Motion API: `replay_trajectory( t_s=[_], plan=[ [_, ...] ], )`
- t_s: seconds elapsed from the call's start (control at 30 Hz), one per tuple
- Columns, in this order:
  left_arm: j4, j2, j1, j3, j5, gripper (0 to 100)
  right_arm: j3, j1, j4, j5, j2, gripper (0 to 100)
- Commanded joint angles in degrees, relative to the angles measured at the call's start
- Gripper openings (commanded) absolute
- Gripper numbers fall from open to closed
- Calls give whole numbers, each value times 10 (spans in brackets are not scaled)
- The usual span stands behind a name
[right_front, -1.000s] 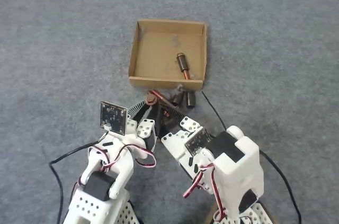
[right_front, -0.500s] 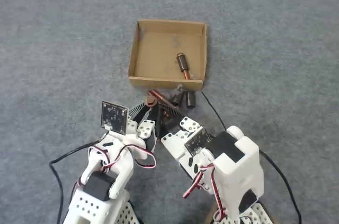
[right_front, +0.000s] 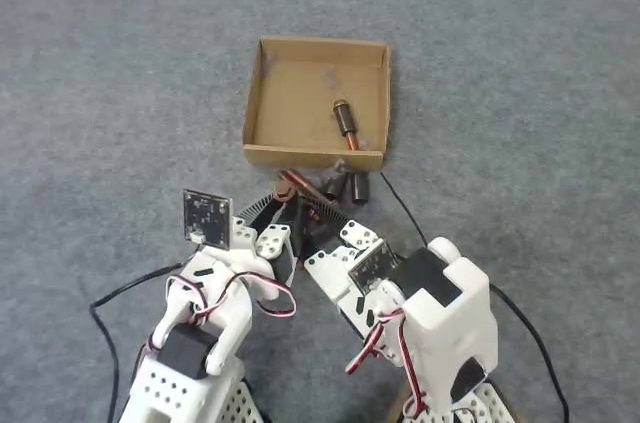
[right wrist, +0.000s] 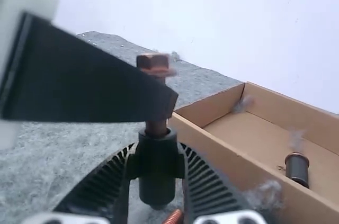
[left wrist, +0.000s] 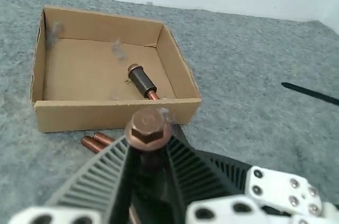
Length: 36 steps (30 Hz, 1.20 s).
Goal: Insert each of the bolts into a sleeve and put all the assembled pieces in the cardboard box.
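High view: one assembled piece (right_front: 346, 121) lies in the cardboard box (right_front: 258, 93); left wrist view: the left claw (left wrist: 148, 147) grips a copper bolt (left wrist: 148, 127) just below its head; right wrist view: the right claw (right wrist: 157, 158) clamps a dark sleeve (right wrist: 157, 177), the bolt's shank meeting its top.

Two white arms side by side, both bent forward and angled inward toward each other. Left arm (right_front: 200, 333): wrist camera board raised, left claw (left wrist: 148, 145) clamped on a bolt (left wrist: 148, 127), ribbed fingers (left wrist: 114, 166) pressed to the shank just under the head. Right arm (right_front: 435, 318): right claw (right wrist: 155, 175) closed round a dark sleeve (right wrist: 156, 155), ribbed fingers on either side of it. Claw tips meeting between the two arms, one black finger of the left crossing right above the right claw.
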<state>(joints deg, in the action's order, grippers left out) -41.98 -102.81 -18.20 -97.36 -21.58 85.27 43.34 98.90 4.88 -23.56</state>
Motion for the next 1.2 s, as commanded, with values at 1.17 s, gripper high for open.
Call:
replay_trajectory(
  t_s=[1.17],
  plan=[
    [-83,-15,36,114,-56,180,1,-11,19,10,29,6]
  ],
)
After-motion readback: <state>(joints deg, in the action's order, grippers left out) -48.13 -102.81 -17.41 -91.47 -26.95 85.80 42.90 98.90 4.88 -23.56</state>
